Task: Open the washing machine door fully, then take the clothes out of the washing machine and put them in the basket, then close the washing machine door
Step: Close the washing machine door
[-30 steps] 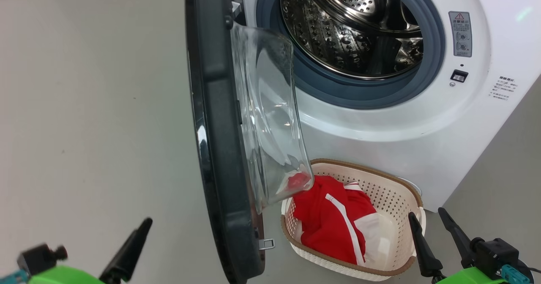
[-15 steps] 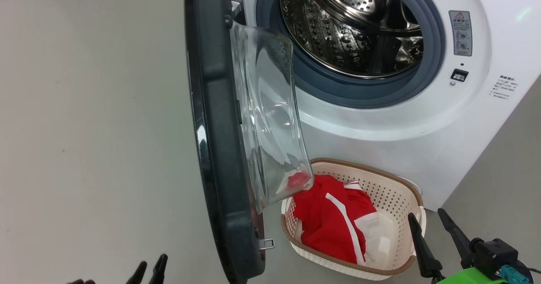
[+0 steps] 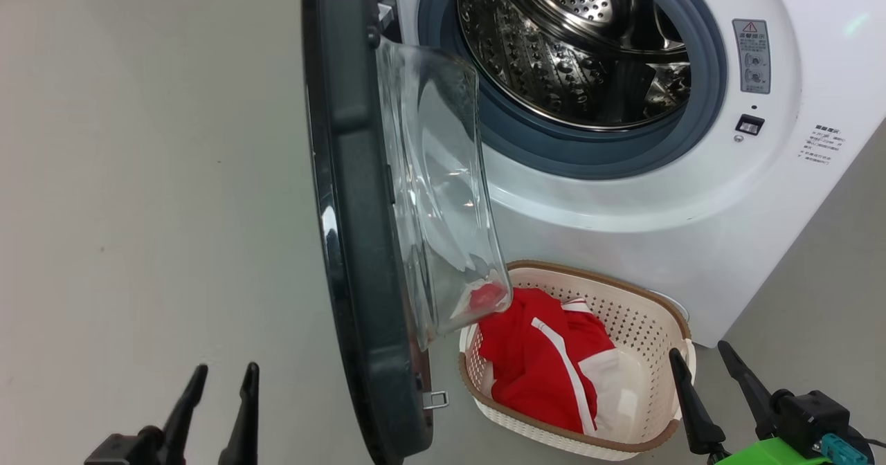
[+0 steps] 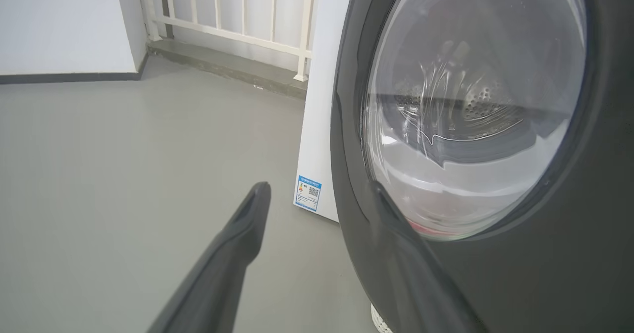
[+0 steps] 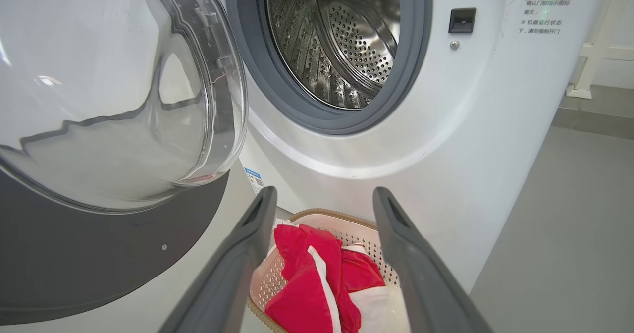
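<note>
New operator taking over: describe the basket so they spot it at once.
Find the big white washing machine, door swung open. On the floor below its drum opening sits a small oval cream basket, perforated, brown-rimmed. It alone holds red-and-white clothes.

Bright, even light here, shadows soft and faint. Reflections streak across the washing machine door [image 4: 470,100] glass, highlights sparkle on the steel drum [image 3: 574,50]. Wrist views bow at the edges; left claw [image 4: 319,189] fingers go soft near the lens
</note>
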Controlling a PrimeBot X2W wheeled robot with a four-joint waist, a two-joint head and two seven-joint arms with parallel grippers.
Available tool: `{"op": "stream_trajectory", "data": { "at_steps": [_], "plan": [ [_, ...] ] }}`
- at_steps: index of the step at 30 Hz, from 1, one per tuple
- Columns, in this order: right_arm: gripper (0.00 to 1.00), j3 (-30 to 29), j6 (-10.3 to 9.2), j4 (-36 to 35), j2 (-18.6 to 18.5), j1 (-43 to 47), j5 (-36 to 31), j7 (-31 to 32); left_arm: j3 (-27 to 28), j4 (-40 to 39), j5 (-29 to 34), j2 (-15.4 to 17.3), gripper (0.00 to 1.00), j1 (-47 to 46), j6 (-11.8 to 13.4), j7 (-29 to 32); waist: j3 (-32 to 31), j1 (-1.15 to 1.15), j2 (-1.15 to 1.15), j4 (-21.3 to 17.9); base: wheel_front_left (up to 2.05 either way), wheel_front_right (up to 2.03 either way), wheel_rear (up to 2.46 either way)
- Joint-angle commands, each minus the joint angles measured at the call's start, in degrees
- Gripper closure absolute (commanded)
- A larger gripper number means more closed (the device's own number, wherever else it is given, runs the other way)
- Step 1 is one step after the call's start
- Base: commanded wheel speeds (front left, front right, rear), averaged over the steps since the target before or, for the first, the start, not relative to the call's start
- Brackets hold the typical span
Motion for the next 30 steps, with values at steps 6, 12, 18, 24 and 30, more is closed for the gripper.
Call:
{"op": "stream_trajectory", "data": {
  "at_steps": [6, 12, 18, 24, 30],
  "plan": [
    [0.0, 1.3, 0.36, -1.3, -0.6, -0.7, 0.0, -0.4, 5.2, -6.7, 10.3, -2.1, 0.0, 0.9, -0.3, -0.7, -0.2, 0.0, 0.0, -0.3, 0.0, 0.0, 0.0],
    [0.0, 1.5, 0.36, -1.5, -0.4, -0.5, 0.0, -0.4, 6.6, -7.8, 13.4, -3.9, 0.0, 3.0, -0.3, -0.7, -0.6, 0.0, 0.0, -0.7, 0.0, 0.0, 0.0],
    [0.0, 1.5, 0.36, -1.5, -0.3, -0.4, 0.0, -0.4, 6.8, -7.3, 13.5, -4.3, 0.0, 3.1, -0.3, -0.7, -0.6, 0.0, 0.0, -0.8, 0.0, 0.0, 0.0],
    [0.0, 1.4, 0.36, -1.6, -0.4, -0.4, -0.1, -0.4, 6.8, -7.1, 13.4, -4.4, 0.0, 2.9, -0.3, -0.7, -0.6, 0.0, 0.0, -0.9, 0.0, 0.0, 0.0],
    [0.0, 1.4, 0.36, -1.5, -0.3, -0.1, 0.0, -0.4, 6.9, -7.0, 12.6, -4.3, 0.0, 2.5, -0.3, -0.7, -0.9, 0.0, 0.0, -0.8, 0.0, 0.0, 0.0]
  ]
}}
